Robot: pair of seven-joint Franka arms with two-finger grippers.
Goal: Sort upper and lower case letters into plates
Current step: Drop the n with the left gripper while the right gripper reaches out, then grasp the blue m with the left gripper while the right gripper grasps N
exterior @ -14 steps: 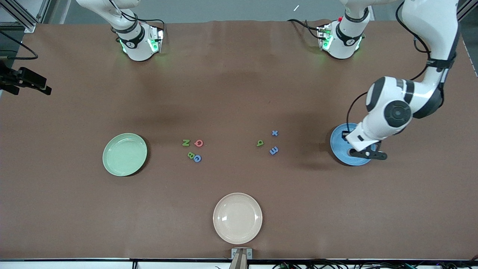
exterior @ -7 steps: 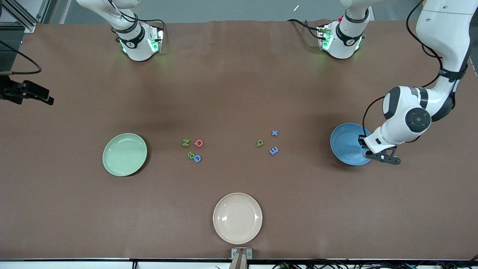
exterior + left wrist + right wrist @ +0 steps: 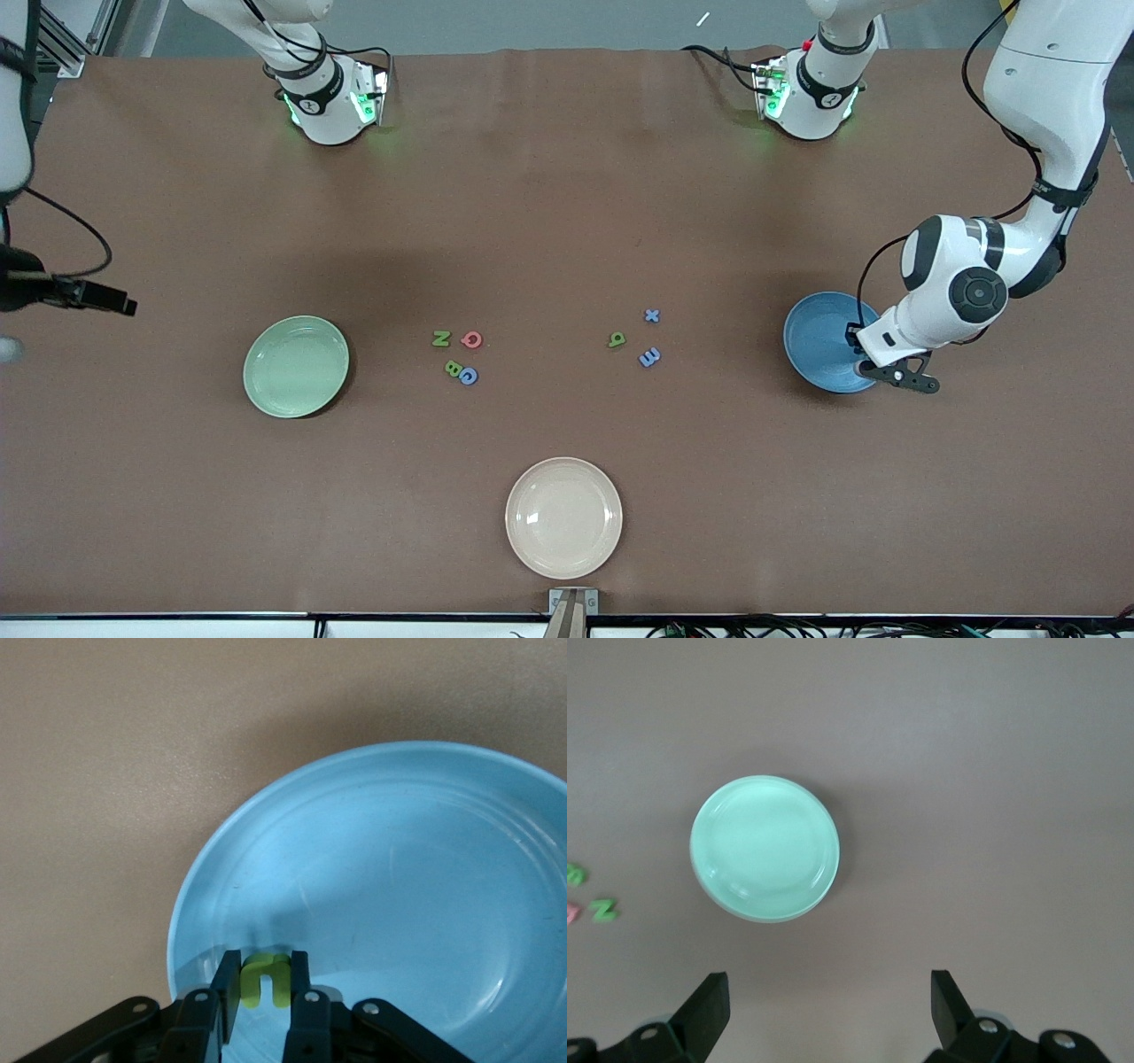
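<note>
Clamped on a small yellow-green letter (image 3: 266,981), the left gripper (image 3: 264,992) is hovering over the rim of the blue plate (image 3: 819,341) at the left arm's end of the table. High over that table's other end, the right gripper (image 3: 829,1014) is hanging with fingers spread wide and holding nothing, the pale green plate (image 3: 296,365) lying below it. Three round, glossy, shallow plates are sitting on the matte brown table (image 3: 567,195): blue, pale green and a cream-white plate (image 3: 563,517). Seven chunky coloured letters are lying between them, four (image 3: 457,354) grouped toward the green plate, three (image 3: 640,338) toward the blue.
</note>
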